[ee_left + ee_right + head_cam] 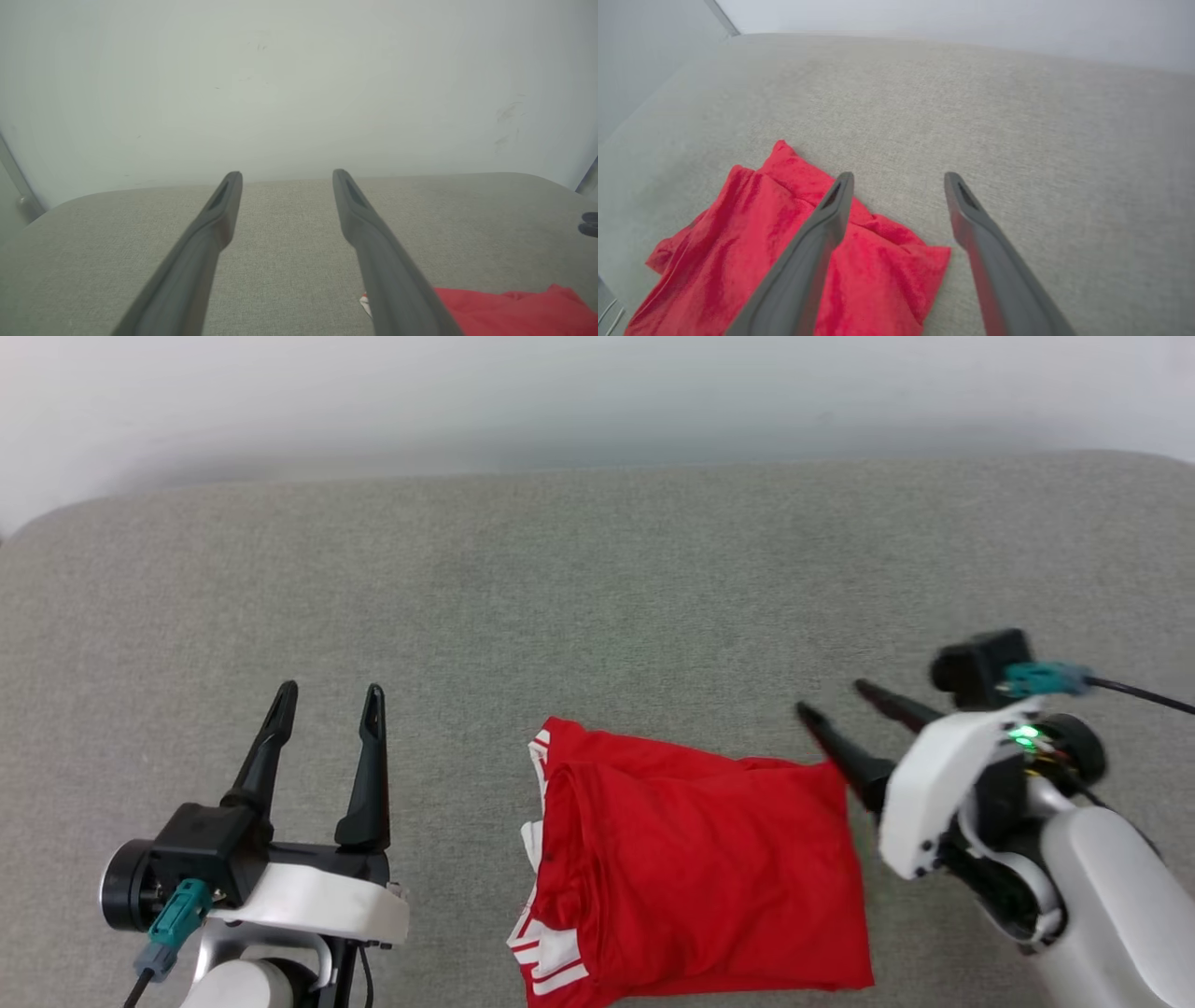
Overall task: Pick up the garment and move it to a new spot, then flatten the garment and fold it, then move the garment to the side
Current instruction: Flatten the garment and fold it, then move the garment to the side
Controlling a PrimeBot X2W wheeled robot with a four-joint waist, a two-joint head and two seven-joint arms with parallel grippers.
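The folded garment (691, 868) is laid on the grey table (597, 579), the spread, empty right end effector (830, 698) just beside its corner, the spread left end effector (330, 691) well apart; all layers should be pinched together for moving aside.

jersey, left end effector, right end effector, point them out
jersey (709, 868), head view, middle of the red folded body
left end effector (331, 691), head view, midway between its fingertips
right end effector (831, 698), head view, midway between its fingertips
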